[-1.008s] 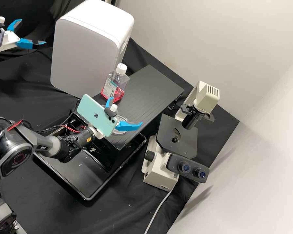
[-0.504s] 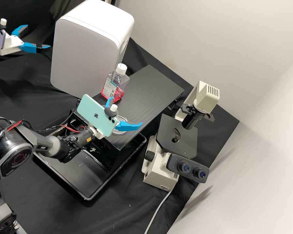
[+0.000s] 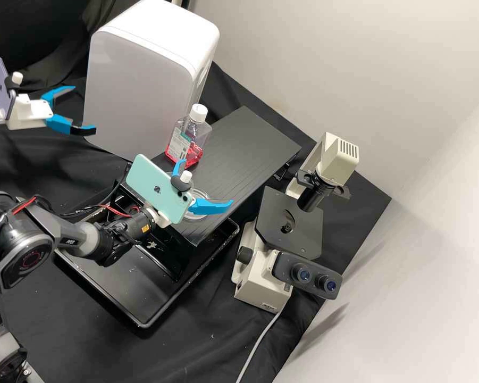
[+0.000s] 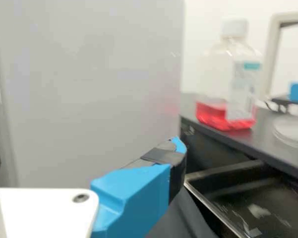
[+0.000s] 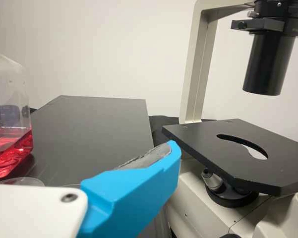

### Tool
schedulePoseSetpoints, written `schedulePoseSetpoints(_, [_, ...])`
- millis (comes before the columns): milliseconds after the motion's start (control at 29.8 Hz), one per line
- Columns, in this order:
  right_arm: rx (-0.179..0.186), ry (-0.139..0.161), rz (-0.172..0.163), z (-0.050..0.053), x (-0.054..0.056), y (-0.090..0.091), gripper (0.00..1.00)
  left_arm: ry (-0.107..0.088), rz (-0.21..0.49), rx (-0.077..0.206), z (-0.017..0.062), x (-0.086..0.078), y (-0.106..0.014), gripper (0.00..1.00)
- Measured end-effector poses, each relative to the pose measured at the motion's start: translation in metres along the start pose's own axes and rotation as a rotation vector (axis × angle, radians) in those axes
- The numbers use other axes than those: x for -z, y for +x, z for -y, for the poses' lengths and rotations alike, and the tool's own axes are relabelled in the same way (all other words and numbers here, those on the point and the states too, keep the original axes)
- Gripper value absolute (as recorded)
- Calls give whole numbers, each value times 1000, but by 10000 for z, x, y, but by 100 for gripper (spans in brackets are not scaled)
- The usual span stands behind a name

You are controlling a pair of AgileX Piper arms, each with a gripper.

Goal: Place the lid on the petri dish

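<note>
At the far left we see the left gripper [image 3: 83, 108] up in the air over the black cloth [image 3: 48, 159]. Its two blue fingers [image 3: 58, 94] are spread wide, and there is nothing between them. It is just beside the big white box [image 3: 149, 74]. In the left wrist view the wall of the box is very close.

Below the box a black tray [image 3: 138, 290] lies on the cloth. A flat black platform [image 3: 250, 143] sits over the far part of the tray. The right arm comes in low over the tray, with a mint-green phone [image 3: 157, 187] on its wrist.

The right gripper [image 3: 206, 182] is down at the near end of the platform. The petri dish [image 3: 195, 196] is there too. It is a round clear dish that lies flat on the platform, right at that gripper. The gripper is wide open and is not squeezing the dish. We cannot tell if the dish is covered, since it is all clear.

Just behind the dish a clear bottle [image 3: 188, 139] stands upright on the platform. It has a white cap and some red liquid in the bottom.

At the right a white microscope [image 3: 297, 234] stands on the cloth, just beside the platform.
</note>
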Motion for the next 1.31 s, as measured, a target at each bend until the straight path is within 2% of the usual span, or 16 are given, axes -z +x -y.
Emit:
schedulePoseSetpoints(101, [0,0,0,0,0,0,100,-19,43,39,81,-60,-12,100])
schedulePoseSetpoints(168, [0,0,0,0,0,0,100,-22,68,59,118,-98,-31,100])
schedulePoseSetpoints(269, [0,0,0,0,0,0,100,-15,112,97,183,-161,-83,100])
schedulePoseSetpoints(403, [0,0,0,0,0,0,100,1,160,131,237,-221,-128,100])
schedulePoseSetpoints(605, [0,0,0,0,0,0,100,10,193,154,291,-267,-124,100])
schedulePoseSetpoints(907, [0,0,0,0,0,0,100,8,215,194,471,-312,47,100])
schedulePoseSetpoints(1041, [0,0,0,0,0,0,100,6,221,204,530,-336,97,100])
schedulePoseSetpoints(1310, [0,0,0,0,0,0,100,-1,214,196,550,-341,142,100])
